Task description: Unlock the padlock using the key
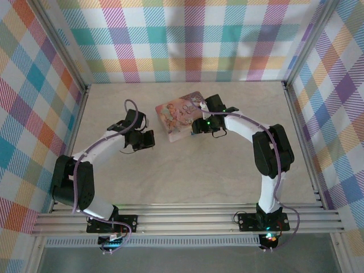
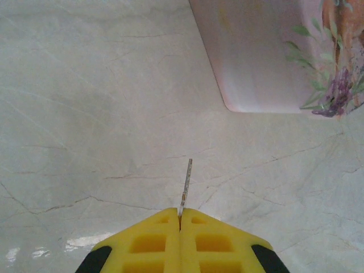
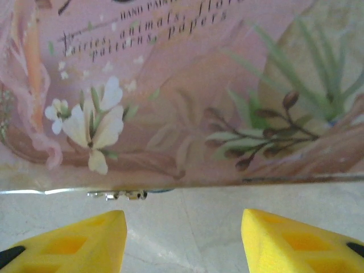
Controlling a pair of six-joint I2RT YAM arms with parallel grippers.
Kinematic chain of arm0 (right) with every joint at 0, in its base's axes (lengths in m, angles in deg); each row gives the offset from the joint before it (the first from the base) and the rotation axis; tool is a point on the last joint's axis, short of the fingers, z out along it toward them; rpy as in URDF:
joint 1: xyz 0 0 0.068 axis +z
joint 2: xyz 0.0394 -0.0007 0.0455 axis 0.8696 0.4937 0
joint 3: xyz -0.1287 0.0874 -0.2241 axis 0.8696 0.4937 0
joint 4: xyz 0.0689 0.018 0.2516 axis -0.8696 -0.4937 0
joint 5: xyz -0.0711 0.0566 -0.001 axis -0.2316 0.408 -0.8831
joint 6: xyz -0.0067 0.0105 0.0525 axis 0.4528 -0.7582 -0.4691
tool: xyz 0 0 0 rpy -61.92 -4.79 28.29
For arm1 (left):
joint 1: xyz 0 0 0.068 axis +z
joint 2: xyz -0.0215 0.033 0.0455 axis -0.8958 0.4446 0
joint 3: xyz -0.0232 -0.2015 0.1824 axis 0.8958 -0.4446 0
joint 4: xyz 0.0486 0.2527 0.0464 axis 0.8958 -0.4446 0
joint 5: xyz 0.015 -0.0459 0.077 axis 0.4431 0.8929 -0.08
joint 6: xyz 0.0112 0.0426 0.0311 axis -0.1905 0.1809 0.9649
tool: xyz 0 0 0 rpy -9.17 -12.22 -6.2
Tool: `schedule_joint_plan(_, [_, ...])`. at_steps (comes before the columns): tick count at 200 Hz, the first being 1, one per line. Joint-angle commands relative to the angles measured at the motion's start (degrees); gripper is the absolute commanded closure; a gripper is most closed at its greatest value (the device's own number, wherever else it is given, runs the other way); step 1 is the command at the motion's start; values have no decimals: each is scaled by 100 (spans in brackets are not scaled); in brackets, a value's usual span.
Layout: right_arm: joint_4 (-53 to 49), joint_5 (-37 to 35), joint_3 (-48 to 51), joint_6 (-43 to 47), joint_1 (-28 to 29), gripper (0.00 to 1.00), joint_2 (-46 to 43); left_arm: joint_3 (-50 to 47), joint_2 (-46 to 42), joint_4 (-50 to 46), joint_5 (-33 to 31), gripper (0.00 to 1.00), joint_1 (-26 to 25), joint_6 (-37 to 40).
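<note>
1. The left claw (image 2: 180, 220) is pressing its yellow fingers (image 2: 148, 242) flat together; it is clamping the key (image 2: 185, 187) between their tips; the thin grey key is sticking straight out ahead of the claw over the pale marbled surface (image 2: 85, 114); I cannot tell whether its tip is touching the surface.
2. Ahead and to the right of the key, a pink tin (image 2: 256, 57) is sitting on the surface; one rounded corner is pointing toward the key; key and tin are standing apart.
3. The right claw (image 3: 182, 227) is holding its yellow fingers (image 3: 68, 242) wide apart; nothing is lying between them but bare surface (image 3: 182, 216).
4. Just ahead of those fingers, the tin (image 3: 187, 114) is showing pink pictured sheet with white flowers, green leaves and a line of printed lettering; the fingers are staying clear of it.
5. At the tin's lower edge, a small silvery bit of metal (image 3: 116, 195) is peeking out, with a blue-green sliver just to its right; too little is showing to tell whether this is the padlock.
6. From above, the left claw (image 1: 142, 139) is sitting to the left of the tin (image 1: 181, 114) and nearer the arm bases, with a gap between them; the right claw (image 1: 202, 126) is sitting just beside the tin's right side; plaid walls (image 1: 187, 40) are enclosing the surface on three sides.
</note>
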Motion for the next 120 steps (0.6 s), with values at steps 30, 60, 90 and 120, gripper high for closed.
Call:
schedule_joint_plan(30, [282,-759,74,171,410,42,146,-199,-275,186,139,100,64,6])
schedule_joint_plan(60, [221,-794,-59,-33,420,43,399,-306,-397,202,161,100,73,15])
schedule_joint_plan(90, [391,-744,-69,-124,450,43,531,-452,-560,288,213,100,91,-50])
schedule_joint_plan(120, [490,-785,-119,-121,455,45,619,-594,-708,452,356,100,99,-225])
